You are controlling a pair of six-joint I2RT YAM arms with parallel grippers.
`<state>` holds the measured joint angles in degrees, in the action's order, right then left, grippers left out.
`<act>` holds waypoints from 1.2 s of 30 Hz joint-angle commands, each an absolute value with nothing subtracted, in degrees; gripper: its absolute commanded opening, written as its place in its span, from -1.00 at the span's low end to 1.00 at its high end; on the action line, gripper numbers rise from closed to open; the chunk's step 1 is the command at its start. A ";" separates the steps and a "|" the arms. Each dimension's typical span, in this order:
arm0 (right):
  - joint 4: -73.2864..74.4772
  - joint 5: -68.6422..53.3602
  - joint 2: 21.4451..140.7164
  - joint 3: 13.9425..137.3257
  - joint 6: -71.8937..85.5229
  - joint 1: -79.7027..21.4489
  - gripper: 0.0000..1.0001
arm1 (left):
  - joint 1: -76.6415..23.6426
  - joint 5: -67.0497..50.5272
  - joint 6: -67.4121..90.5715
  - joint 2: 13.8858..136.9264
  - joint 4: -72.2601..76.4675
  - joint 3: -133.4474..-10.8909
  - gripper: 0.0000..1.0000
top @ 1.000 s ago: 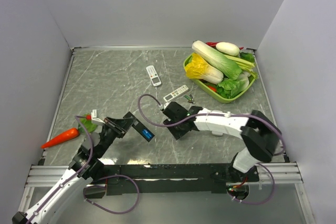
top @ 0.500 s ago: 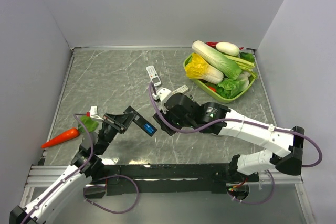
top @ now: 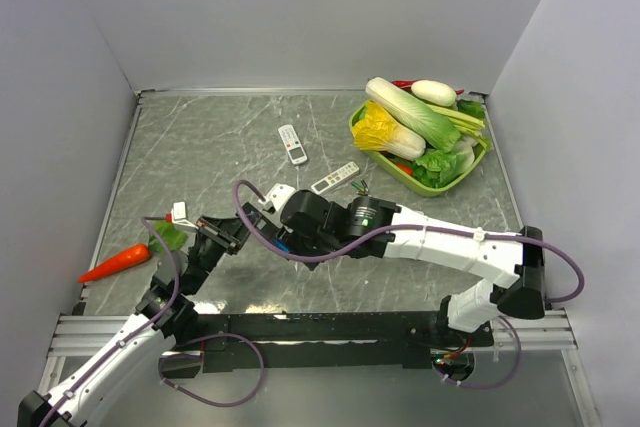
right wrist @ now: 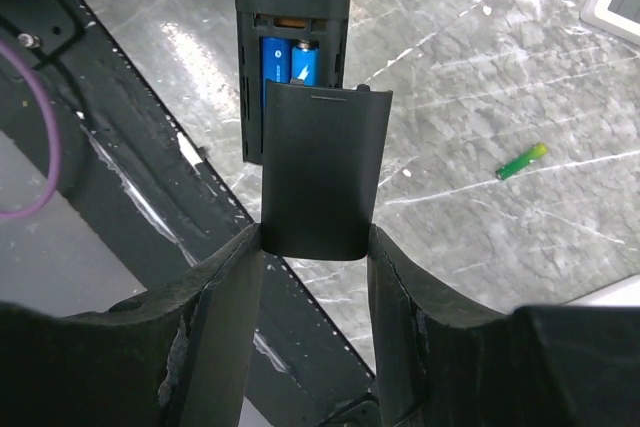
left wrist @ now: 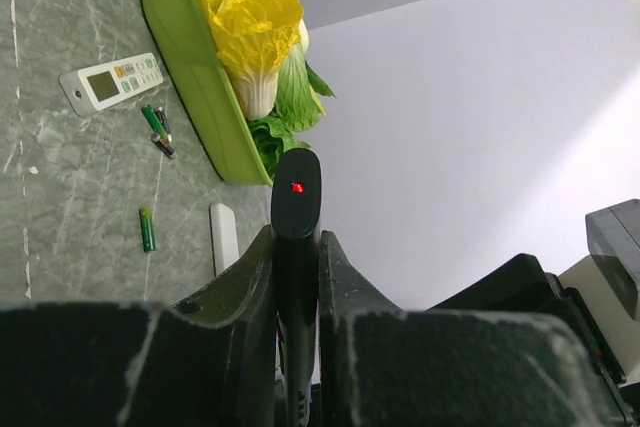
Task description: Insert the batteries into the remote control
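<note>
**Table (top: 200, 147) from above, left to right.** A carrot (top: 115, 262) lies along the left edge near the near-left corner, with a small green item (top: 168, 237) just to its right.

The left gripper (left wrist: 297, 252) is closed narrowly on the black remote (left wrist: 296, 197). It holds the remote edgewise above the near-left part of the table, and a red dot shows near the remote's tip. Bare marble runs from here to the left and far edges.

The right wrist view shows the remote's battery bay open, with two blue cells (right wrist: 290, 59) seated side by side. The dark battery cover (right wrist: 318, 172) sits at the bay's lower lip; whether it touches the lip cannot be told. The right gripper (right wrist: 315, 237) holds the cover by its long sides, jaws set to its width. The two grippers meet over the near-centre of the table, close to the near edge. The right arm (top: 450, 242) spans the near-right part.

One green cell (right wrist: 522, 161) lies on the marble, apart from the held remote. A white remote (top: 292, 144) lies mid-table and a second white remote (top: 334, 178) lies to its right. A few loose cells (left wrist: 157, 130) lie between that second remote and the green basket (left wrist: 190, 62) of vegetables, which fills the far-right corner.
</note>
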<state>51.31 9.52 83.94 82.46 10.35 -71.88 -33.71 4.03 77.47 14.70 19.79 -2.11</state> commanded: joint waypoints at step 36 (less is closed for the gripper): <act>53.88 15.38 93.08 90.35 10.20 -75.06 -0.38 | -33.57 5.36 81.12 12.13 20.30 -0.88 -0.98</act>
<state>54.52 12.95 92.77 88.20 9.56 -74.63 -33.71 4.91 79.07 13.19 17.74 -2.11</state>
